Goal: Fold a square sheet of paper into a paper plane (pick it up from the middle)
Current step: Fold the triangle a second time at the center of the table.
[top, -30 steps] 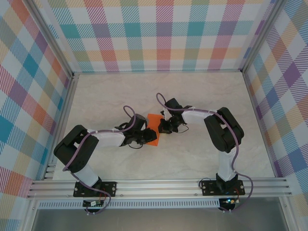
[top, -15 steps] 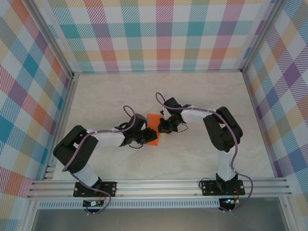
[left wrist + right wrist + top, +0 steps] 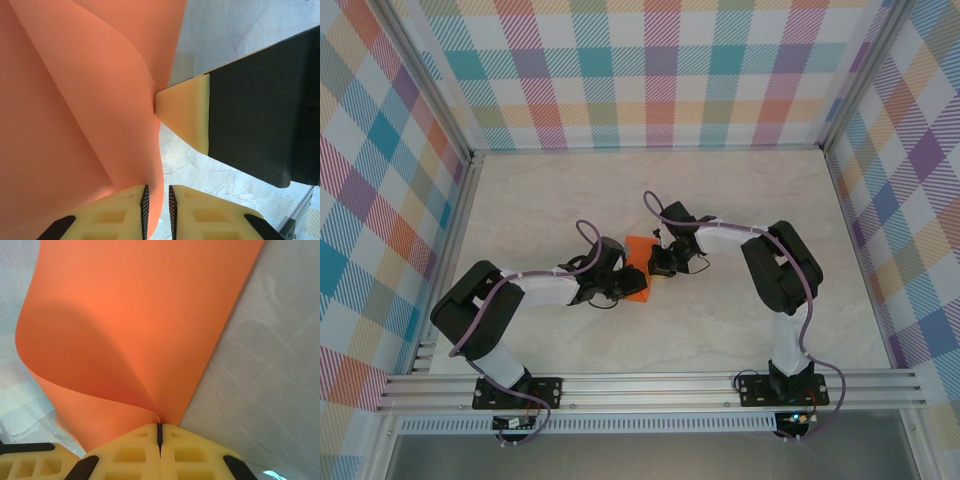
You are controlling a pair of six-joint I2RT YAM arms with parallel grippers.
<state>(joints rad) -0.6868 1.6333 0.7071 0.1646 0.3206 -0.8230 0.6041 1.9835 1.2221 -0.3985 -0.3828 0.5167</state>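
Note:
The square sheet of paper (image 3: 638,270) is bright orange and curled, lifted between my two grippers at the table's middle. My right gripper (image 3: 160,432) is shut on one edge of the paper (image 3: 140,325), which bends away from it in a loose roll. In the left wrist view the paper (image 3: 85,100) covers the left side. Its lower edge runs down between the fingers of my left gripper (image 3: 157,190). These stand narrowly apart, with marble showing between the paper and the right pad. The right gripper's fingertip (image 3: 185,117) pinches the sheet just above.
The marble table (image 3: 740,200) lies inside a metal frame with plaid walls (image 3: 660,70). Both arms bend inward and meet at the centre, with the left gripper (image 3: 618,285) and right gripper (image 3: 660,262) close together. Open tabletop lies behind and to both sides.
Almost nothing has moved. The right gripper and the paper have stayed in place in the top view.

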